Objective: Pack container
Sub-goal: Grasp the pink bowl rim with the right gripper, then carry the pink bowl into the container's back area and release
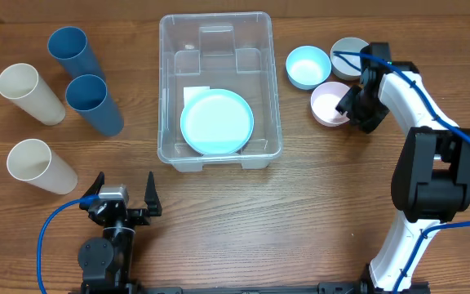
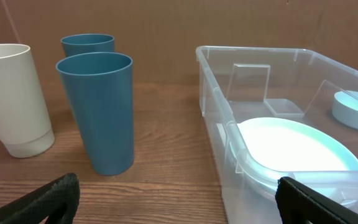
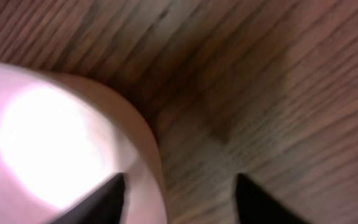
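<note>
Where the brown wood-grain table (image 1: 300, 204) fills the overhead view, the container (image 1: 167, 98) sits at its middle, toward the far edge. In it a pale blue plate (image 1: 217, 122) lies flat on the base, partly covering a white label (image 1: 192, 92). To its left stand two blue cups (image 1: 94, 104) and two cream cups (image 1: 29, 93), all upright and apart from the bin. To its right sit a blue bowl (image 1: 308, 67), a grey bowl (image 1: 349, 59) and a pink bowl (image 1: 330, 104). The right gripper (image 3: 179, 199) is spread across the pink bowl's rim, one finger over the inside and one over bare wood; whether they touch it I cannot tell. The left gripper (image 2: 176, 205) rests near the front edge, fingers wide apart and holding nothing. In the left wrist view a plain brown backdrop (image 2: 166, 25) rises behind the table.
</note>
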